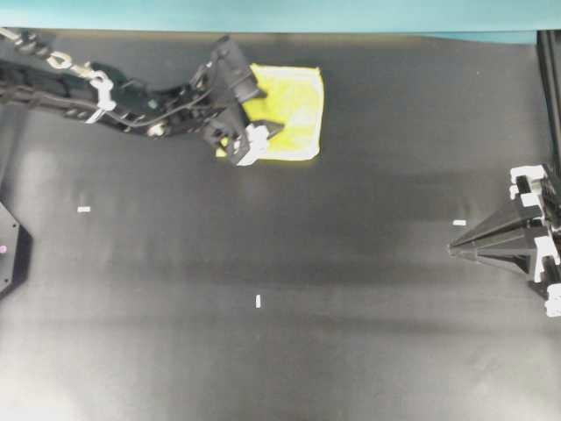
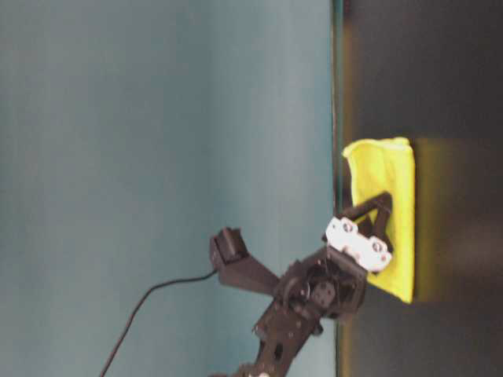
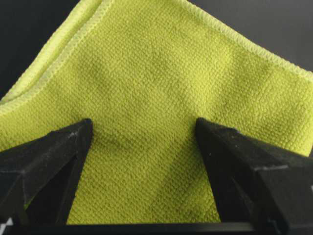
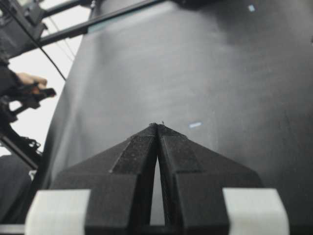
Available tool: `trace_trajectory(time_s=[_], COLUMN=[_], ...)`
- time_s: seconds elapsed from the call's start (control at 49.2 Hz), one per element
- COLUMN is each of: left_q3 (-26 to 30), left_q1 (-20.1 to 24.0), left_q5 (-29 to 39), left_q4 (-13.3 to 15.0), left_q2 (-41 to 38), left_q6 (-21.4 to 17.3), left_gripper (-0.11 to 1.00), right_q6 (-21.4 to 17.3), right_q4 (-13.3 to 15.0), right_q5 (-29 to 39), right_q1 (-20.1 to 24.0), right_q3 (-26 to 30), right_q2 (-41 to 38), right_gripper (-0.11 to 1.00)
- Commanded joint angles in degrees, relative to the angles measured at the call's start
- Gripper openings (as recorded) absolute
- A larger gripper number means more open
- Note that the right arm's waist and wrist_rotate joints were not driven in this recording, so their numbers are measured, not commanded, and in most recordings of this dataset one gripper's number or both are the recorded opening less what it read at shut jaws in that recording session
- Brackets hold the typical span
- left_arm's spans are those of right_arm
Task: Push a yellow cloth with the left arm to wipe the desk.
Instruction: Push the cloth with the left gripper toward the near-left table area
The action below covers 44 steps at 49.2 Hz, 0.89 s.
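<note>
The yellow cloth lies flat on the black desk near the far edge, left of centre. My left gripper reaches in from the left and is over the cloth's left half. In the left wrist view the cloth fills the frame, and the gripper is open with both fingertips set down on the fabric, wide apart. The table-level view shows the cloth with the gripper on it. My right gripper is shut and empty at the right edge; it also shows in the right wrist view.
A teal strip runs along the desk's far edge, close behind the cloth. Small white tape marks sit at the left, the front middle and the right. A black mount stands at the left edge.
</note>
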<state>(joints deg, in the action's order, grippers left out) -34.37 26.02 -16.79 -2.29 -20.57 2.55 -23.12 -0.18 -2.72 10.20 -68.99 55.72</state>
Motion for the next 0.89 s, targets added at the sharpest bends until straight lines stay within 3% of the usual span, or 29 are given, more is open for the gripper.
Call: trace_trajectory(time_s=[0.0, 0.569, 0.874], left_q3=[-3.2, -20.6, -25.7], left_q1=[-2.0, -14.9, -23.6], left_q5=[-1.1, -5.0, -4.8], left_q4=[-0.2, -0.2, -0.2], left_q2=[2.4, 11.3, 17.9], left_q6=[0.2, 0.1, 0.1], left_gripper=[0.83, 0.83, 0.83], right_q6=[0.0, -0.1, 0.0], right_q4=[-0.1, -1.0, -1.1], right_q5=[-0.6, -0.4, -0.4], right_q1=[0.0, 0.0, -0.1], right_q3=[0.4, 0.4, 0.4], right_q2=[-0.3, 0.1, 0.1], right_gripper=[0.0, 0.0, 0.0])
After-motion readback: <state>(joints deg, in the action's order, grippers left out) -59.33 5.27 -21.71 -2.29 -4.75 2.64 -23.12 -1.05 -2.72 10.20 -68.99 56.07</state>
